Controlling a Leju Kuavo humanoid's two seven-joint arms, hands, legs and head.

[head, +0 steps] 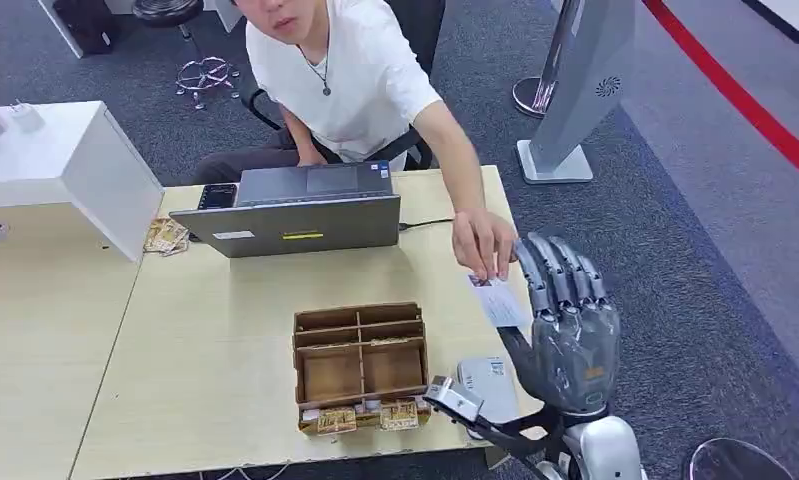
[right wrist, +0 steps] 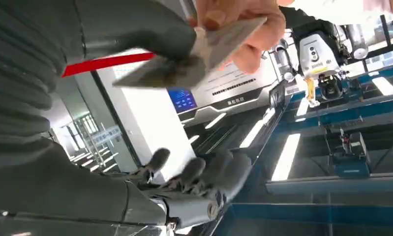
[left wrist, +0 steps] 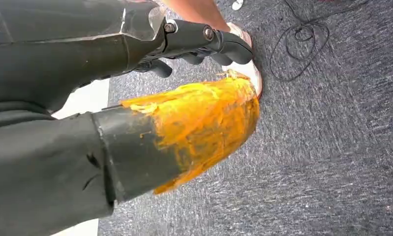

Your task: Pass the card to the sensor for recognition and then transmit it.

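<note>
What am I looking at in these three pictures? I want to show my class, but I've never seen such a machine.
It is a humanoid robot with two arms. The head view looks down from its body at a table. Its right hand is raised beside a card, which a seated person's hand grips at the far end. On the table lie a laptop, a compartmented cardboard box and a small reader. The other two pictures come from wrist cameras. The right one shows the thumb touching the card. The left hand hangs over carpet.

laptop (head: 295, 210) open on table (head: 205, 330); cardboard tray (head: 360, 365) near front edge
</note>
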